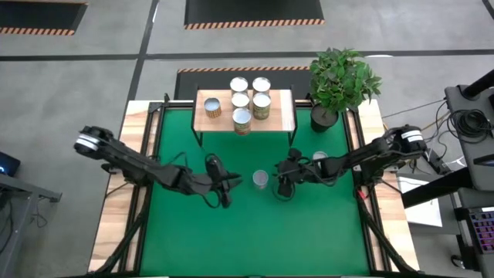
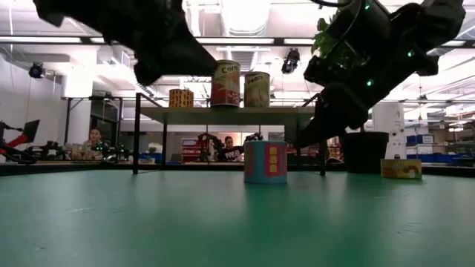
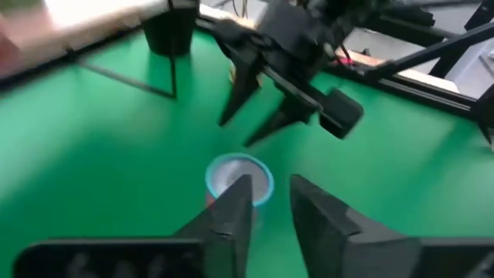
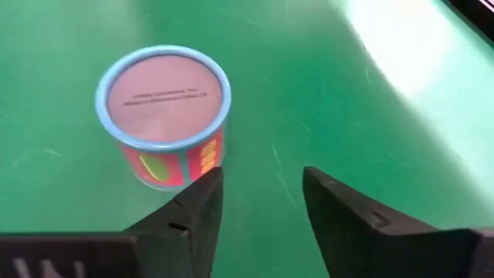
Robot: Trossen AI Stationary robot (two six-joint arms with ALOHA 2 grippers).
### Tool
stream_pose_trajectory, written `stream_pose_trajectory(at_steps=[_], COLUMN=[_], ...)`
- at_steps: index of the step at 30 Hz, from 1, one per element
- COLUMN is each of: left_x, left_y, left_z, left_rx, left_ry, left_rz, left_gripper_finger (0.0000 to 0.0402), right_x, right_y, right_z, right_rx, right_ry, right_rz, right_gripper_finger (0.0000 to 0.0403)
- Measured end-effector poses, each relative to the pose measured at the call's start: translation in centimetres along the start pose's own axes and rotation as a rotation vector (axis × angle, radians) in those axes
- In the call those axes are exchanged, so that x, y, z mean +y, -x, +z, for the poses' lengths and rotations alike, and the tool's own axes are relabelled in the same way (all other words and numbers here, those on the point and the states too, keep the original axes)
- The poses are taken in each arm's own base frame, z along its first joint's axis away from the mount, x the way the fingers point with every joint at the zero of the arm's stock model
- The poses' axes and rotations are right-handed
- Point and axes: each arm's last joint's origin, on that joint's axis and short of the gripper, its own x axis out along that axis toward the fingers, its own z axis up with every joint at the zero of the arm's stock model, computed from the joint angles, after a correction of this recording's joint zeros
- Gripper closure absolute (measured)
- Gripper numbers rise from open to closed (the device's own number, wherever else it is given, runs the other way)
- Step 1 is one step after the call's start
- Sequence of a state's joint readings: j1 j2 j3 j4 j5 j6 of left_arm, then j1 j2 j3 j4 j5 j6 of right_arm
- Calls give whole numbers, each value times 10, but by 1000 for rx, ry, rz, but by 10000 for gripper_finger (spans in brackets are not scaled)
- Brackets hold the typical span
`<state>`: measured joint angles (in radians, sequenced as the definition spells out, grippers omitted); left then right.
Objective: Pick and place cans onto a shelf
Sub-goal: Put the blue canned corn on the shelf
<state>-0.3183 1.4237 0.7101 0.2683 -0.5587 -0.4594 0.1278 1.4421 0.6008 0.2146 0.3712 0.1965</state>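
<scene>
Six cans (image 1: 248, 102) already stand on the shelf (image 1: 282, 117), clustered toward its middle and left, one at the front edge. That leaves the right end of the light wood top bare, likely the room for the next placement. A seventh can (image 1: 261, 179) stands upright on the green tabletop (image 1: 324, 232), in front of the shelf and well apart from it (blue rim, pink and blue label, per the low and right wrist views). Another small can (image 1: 319, 157) sits on the mat near the black plant pot (image 1: 324, 118), partly hidden by the right arm.

Left end effector (image 1: 229, 182): just left of the lone can, raised off the mat in the low view. Its fingers (image 3: 231, 212) show a narrow gap with nothing between them; not grasping. The can lies beyond the tips, not touched.

Right end effector (image 1: 282, 185): just right of the same can, also above the mat. Fingers (image 4: 197, 201) stand parted and empty, the can beside them rather than between.

Judgement: both arms flank one can, so the pick is not yet made. Whichever arm takes it must centre the fingers around the body first. Risk: a glancing touch could tip the can or the arms could crowd each other.
</scene>
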Motion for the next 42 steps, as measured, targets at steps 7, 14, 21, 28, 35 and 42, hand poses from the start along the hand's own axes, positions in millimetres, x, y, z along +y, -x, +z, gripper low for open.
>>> stream_pose_trajectory(at_steps=[7, 14, 21, 28, 35, 42], left_x=[-10, -17, -18, -19, -27, -35], left_y=[-23, -32, -36, -46, -59, -75], left_z=[-29, -51, -63, -68, -99, -117], left_rx=[45, 104, 120, -2, -36, -28], left_ry=[60, 72, 103, 76, -49, -56], left_rz=[3, 12, 41, 118, 137, 173], left_gripper_finger=[219, 130, 105, 104, 104, 104], right_x=[2, 14, 39, 40, 37, 35], right_y=[-19, -27, -19, -13, -14, -16], right_z=[-5, -11, -2, 6, -1, -6], right_rx=[-40, -38, -132, -161, -121, -111], right_ry=[20, -18, -10, 34, 65, 67], right_rz=[-3, 149, 261, 234, 175, 120], right_gripper_finger=[289, 340, 369, 376, 376, 376])
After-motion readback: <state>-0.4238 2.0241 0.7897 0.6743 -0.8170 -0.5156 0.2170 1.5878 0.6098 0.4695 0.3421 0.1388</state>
